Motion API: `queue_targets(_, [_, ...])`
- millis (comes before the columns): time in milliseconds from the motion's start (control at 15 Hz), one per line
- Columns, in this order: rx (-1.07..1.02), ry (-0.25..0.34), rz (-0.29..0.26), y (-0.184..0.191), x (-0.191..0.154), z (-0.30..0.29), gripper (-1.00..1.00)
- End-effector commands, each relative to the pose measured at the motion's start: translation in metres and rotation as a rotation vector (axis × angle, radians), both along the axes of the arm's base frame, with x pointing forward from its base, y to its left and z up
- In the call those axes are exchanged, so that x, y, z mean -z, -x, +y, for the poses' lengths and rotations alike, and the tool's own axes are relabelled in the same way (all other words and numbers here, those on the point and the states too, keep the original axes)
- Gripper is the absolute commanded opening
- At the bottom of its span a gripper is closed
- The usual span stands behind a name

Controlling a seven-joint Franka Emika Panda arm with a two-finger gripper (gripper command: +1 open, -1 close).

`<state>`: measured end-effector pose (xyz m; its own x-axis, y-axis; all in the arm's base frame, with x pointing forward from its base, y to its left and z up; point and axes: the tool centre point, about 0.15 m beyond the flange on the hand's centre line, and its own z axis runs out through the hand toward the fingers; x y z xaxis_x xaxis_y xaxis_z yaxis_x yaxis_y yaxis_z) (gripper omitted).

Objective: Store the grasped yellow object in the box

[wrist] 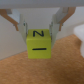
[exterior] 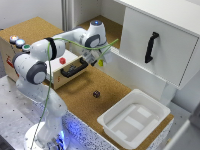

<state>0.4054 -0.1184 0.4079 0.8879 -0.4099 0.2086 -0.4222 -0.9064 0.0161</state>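
Yellow object (wrist: 39, 45) pinched in the claw (exterior: 100, 62), held above the cork desk (exterior: 80, 92), well apart from the box (exterior: 134, 119). Risks: thin grip slipping mid-carry, or release short of the rim.

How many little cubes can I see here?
2. A yellow cube is held in the gripper above the cork surface; a small dark cube lies on the cork between the tan box and white tray. Others may be hidden.
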Motion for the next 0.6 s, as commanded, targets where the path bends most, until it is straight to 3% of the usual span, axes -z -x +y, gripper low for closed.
queue_targets(0, [0.068,-0.042,-0.015,0.024,0.041,-0.118,-1.0])
queue_targets(533, [0.291,-0.029,0.045,0.033,0.085,-0.257,-1.0])
